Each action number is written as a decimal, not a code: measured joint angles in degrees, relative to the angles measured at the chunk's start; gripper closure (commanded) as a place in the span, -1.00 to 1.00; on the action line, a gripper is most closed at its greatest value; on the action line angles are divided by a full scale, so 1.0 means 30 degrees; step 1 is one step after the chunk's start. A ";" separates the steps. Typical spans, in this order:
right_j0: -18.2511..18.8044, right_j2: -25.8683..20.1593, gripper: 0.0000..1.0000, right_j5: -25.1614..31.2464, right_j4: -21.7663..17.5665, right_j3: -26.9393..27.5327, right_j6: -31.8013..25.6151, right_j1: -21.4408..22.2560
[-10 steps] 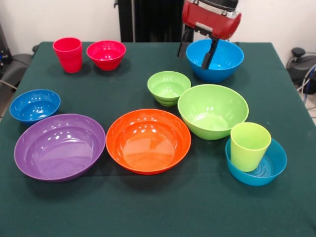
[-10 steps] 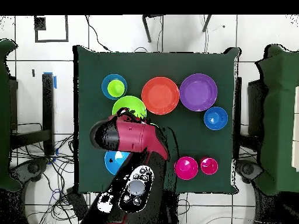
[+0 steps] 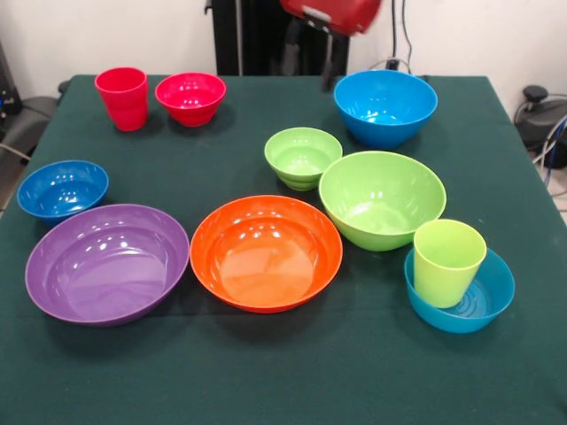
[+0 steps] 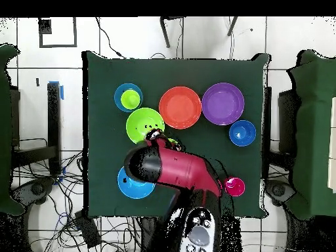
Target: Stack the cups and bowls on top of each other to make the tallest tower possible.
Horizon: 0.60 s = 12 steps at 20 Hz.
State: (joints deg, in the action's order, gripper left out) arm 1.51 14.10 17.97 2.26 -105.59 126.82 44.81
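Note:
The lime-green tumbler (image 3: 447,261) stands upright inside the teal-blue bowl (image 3: 483,305) at the near right; both also show in the overhead view (image 4: 130,98). The red tumbler (image 3: 122,97) and the small red bowl (image 3: 190,97) stand side by side at the far left. The small dark-blue bowl (image 3: 62,188) sits at the left edge. My gripper (image 3: 313,55) hangs open and empty at the top edge, high above the table's far side, between the red bowl and the large blue bowl (image 3: 385,106). In the overhead view my arm (image 4: 174,167) covers the red bowl.
A small ribbed lime bowl (image 3: 303,157), a large lime bowl (image 3: 382,199), an orange bowl (image 3: 266,252) and a purple bowl (image 3: 107,263) fill the middle and near part of the green cloth (image 3: 266,372). Chairs and cables surround the table.
My gripper has risen and moved from over the large blue bowl toward the picture's left in the front view. No bowl or cup has moved.

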 measured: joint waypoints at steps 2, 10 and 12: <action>0.0395 -0.0058 -1.00 -0.0493 -0.0482 -0.1015 0.0000 0.0538; 0.1672 -0.1089 -1.00 -0.2551 -0.3364 -0.4400 0.0000 0.1435; 0.1933 -0.1360 -1.00 -0.2923 -0.3910 -0.4771 0.0000 0.1378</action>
State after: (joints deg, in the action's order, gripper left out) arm 7.31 10.02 9.20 -9.47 -119.91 126.82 48.94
